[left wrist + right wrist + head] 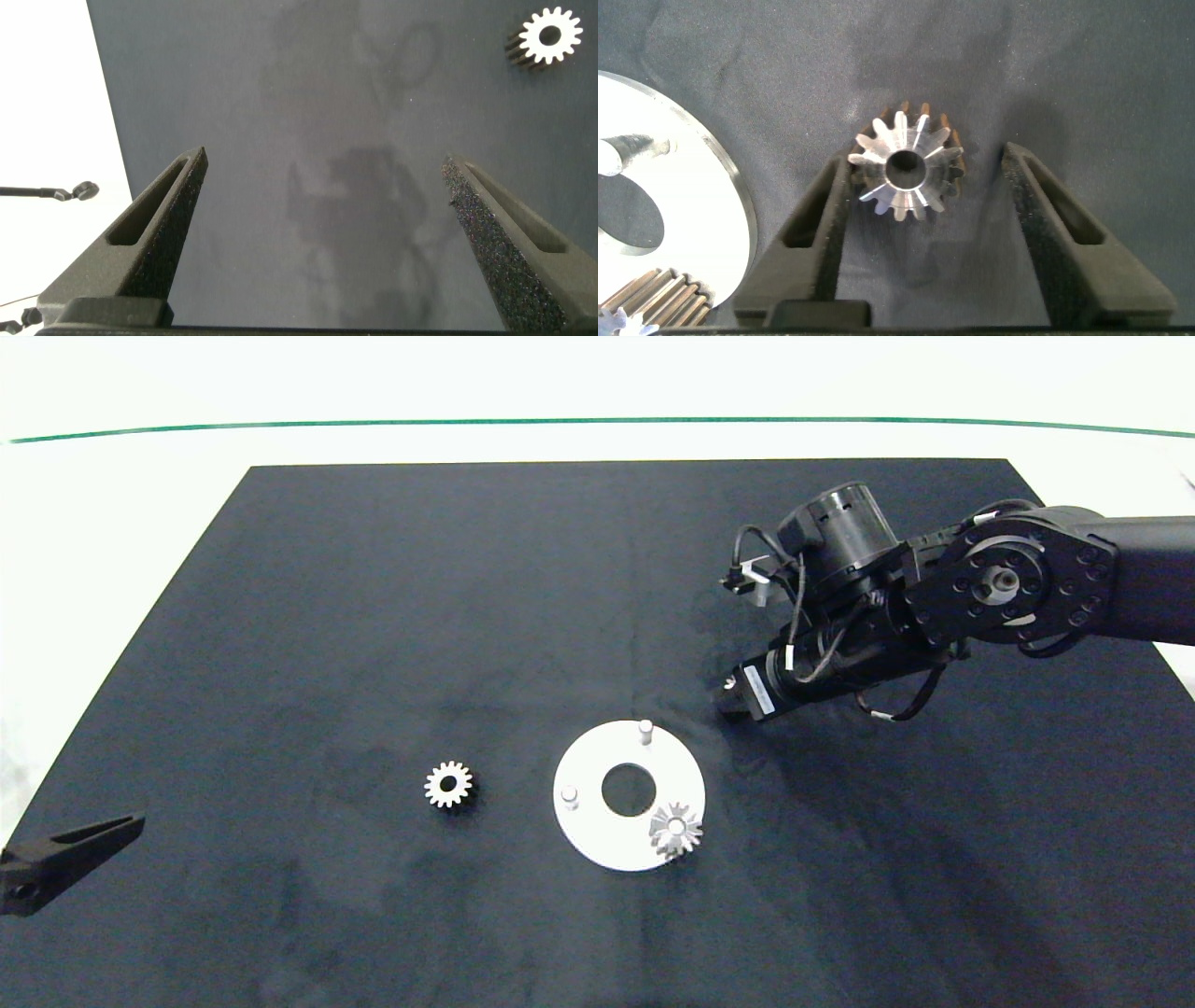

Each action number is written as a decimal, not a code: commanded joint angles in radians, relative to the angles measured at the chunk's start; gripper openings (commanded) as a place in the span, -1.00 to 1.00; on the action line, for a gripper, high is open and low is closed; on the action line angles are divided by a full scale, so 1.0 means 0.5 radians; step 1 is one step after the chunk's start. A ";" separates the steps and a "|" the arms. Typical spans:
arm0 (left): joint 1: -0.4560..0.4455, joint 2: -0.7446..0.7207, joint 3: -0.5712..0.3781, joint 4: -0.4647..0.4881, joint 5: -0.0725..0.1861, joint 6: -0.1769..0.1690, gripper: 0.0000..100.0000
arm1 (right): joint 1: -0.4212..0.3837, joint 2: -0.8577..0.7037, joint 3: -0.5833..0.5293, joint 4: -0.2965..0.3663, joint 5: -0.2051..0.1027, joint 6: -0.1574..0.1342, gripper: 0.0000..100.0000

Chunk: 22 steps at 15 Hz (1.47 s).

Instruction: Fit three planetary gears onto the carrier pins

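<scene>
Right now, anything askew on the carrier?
No. The gear on the white disc sits level on its pin, its teeth overhanging the rim a little. Two pins stand bare.

The right arm (980, 597) is built of matte black housings: a round joint plate ringed with small screws around a silver hub, and a ribbed cylindrical motor cap at its ten o'clock. Thin black cables are looped along the forearm, and a white label is fixed near the wrist (its print cannot be read). Each pincer, the right pincer (924, 215) and the left pincer (322, 233), is formed of two dark grey slotted fingers (813, 233) with grainy inner faces.
</scene>
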 commanded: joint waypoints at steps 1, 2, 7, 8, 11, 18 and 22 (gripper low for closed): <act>-0.001 0.005 0.001 0.005 0.001 0.002 1.00 | 0.001 -0.011 -0.001 0.005 -0.002 -0.001 0.11; 0.003 0.005 0.004 0.005 -0.002 0.005 1.00 | 0.001 -0.011 -0.001 0.005 -0.002 -0.001 0.08; -0.001 0.005 0.010 0.005 0.001 0.005 1.00 | 0.001 -0.004 -0.004 0.005 0.001 -0.001 -0.13; -0.001 0.005 0.010 0.005 -0.002 0.005 1.00 | 0.001 -0.008 -0.007 0.005 0.001 -0.001 -0.16; -0.001 0.005 0.010 0.005 0.001 0.005 1.00 | 0.004 -0.008 -0.007 0.005 0.001 -0.001 -0.28; -0.004 0.005 0.010 0.005 0.001 0.005 1.00 | 0.001 -0.017 -0.010 0.002 0.001 -0.001 -0.55; -0.004 0.005 0.010 0.005 0.001 0.005 1.00 | 0.016 -0.106 -0.019 0.002 0.004 0.005 -0.62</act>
